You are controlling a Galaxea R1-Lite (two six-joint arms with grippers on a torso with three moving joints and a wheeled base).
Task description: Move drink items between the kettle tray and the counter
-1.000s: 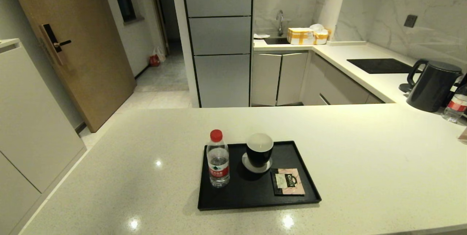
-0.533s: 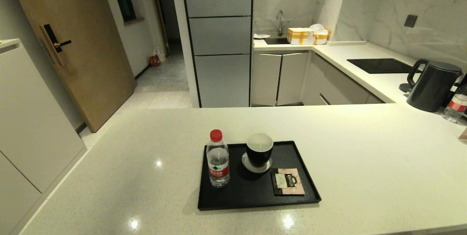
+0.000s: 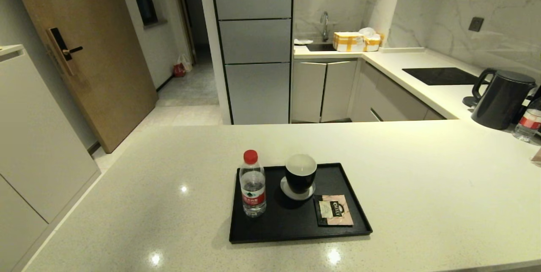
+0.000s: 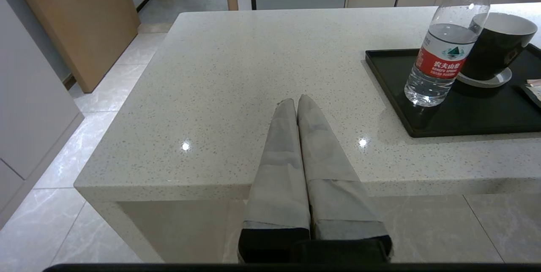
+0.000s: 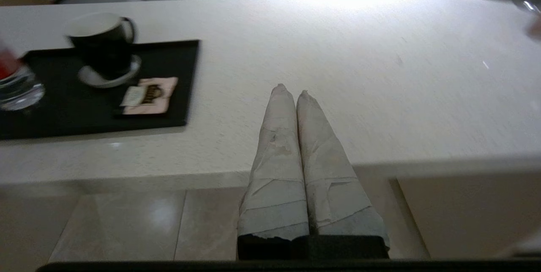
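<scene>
The black kettle tray lies on the cream counter, near its front edge. On the tray's left end stands the clear water bottle with red cap and label, also seen as the bottle. The pink-beige tea sachet lies flat at the tray's right front, and appears as the sachet. My left gripper is shut and empty, held back at the counter's front edge, left of the tray. My right gripper is shut and empty, at the front edge right of the tray. Neither arm shows in the head view.
A black cup with white inside sits on a grey coaster mid-tray, between bottle and sachet. Far right stand a dark kettle and a second bottle. A black cooktop panel lies behind them.
</scene>
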